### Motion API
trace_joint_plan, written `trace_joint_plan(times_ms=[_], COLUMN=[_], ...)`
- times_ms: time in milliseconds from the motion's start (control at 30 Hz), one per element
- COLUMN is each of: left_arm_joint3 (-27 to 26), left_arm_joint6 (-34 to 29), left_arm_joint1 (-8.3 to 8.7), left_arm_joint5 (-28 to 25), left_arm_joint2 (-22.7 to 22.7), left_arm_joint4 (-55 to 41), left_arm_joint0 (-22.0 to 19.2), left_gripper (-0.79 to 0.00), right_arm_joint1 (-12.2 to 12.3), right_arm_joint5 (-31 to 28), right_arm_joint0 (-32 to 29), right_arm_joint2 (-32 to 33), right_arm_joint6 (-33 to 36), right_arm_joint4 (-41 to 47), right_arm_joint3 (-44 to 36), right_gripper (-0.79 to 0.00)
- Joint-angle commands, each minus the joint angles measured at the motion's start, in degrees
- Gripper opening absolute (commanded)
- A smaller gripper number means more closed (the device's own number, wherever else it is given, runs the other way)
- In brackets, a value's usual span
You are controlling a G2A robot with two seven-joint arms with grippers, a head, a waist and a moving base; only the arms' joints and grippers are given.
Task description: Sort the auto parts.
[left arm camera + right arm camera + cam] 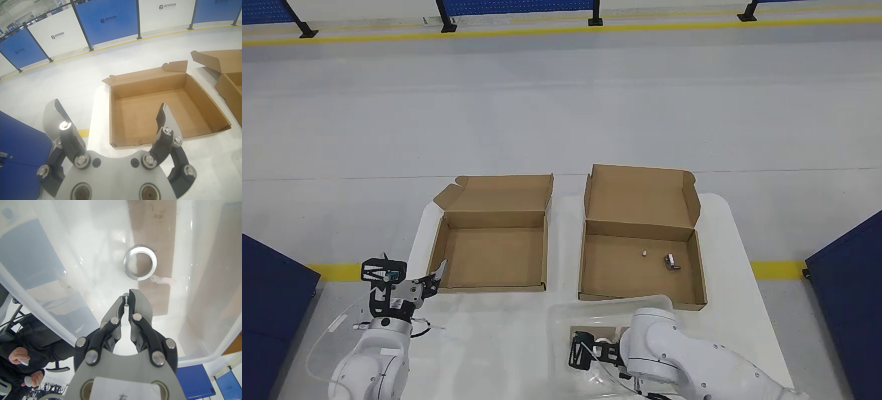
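My right gripper [126, 298] reaches into a clear plastic bin [37, 306] and is shut on a small silver screw [126, 301]. Just beyond its tips a silver metal ring [140, 263] lies on the bin floor. In the top view the same gripper [585, 352] sits inside the bin [557, 318] at the table's front. My left gripper [111, 111] hangs open with nothing in it, near the front left corner of the empty left cardboard box [158, 106]; from above it [414, 285] is left of that box [492, 255]. The right box [642, 268] holds two small parts [670, 261].
Both boxes have their lids folded back toward the far side. The white table [722, 215] ends close behind and beside them. Blue panels [267, 300] stand at the left and right of the table.
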Motion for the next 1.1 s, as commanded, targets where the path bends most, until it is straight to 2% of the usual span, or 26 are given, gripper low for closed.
trace_joint_plan(times_ms=[0,200,400,500,867,933,1067], left_arm_joint3=[0.0,0.0,0.0,0.0,0.0,0.0,0.0], left_arm_joint6=[0.0,0.0,0.0,0.0,0.0,0.0,0.0], left_arm_joint1=[0.0,0.0,0.0,0.0,0.0,0.0,0.0], left_arm_joint5=[0.0,0.0,0.0,0.0,0.0,0.0,0.0], left_arm_joint2=[0.0,0.0,0.0,0.0,0.0,0.0,0.0], left_arm_joint4=[0.0,0.0,0.0,0.0,0.0,0.0,0.0], left_arm_joint0=[0.0,0.0,0.0,0.0,0.0,0.0,0.0], left_gripper=[0.0,0.0,0.0,0.0,0.0,0.0,0.0], right_arm_joint1=[0.06,2.79,8.0,10.52,10.52,10.55,11.59], right_arm_joint5=[-0.04,-5.12,-10.52,-12.92,-12.92,-13.17,-17.25], right_arm_joint0=[-0.23,-3.02,-7.86,-9.4,-9.4,-9.71,-9.78], right_arm_joint2=[0.39,8.54,18.25,21.14,21.14,22.27,26.22], right_arm_joint6=[-1.48,-5.05,-10.44,-12.84,-12.84,-16.31,-17.18], right_arm_joint4=[0.21,10.27,21.98,28.47,28.47,31.72,43.03], right_arm_joint3=[-0.07,-3.04,-5.3,-4.53,-4.53,-3.92,-1.95], right_gripper=[-0.785,-0.785,-0.785,-0.785,-0.785,-0.785,-0.785])
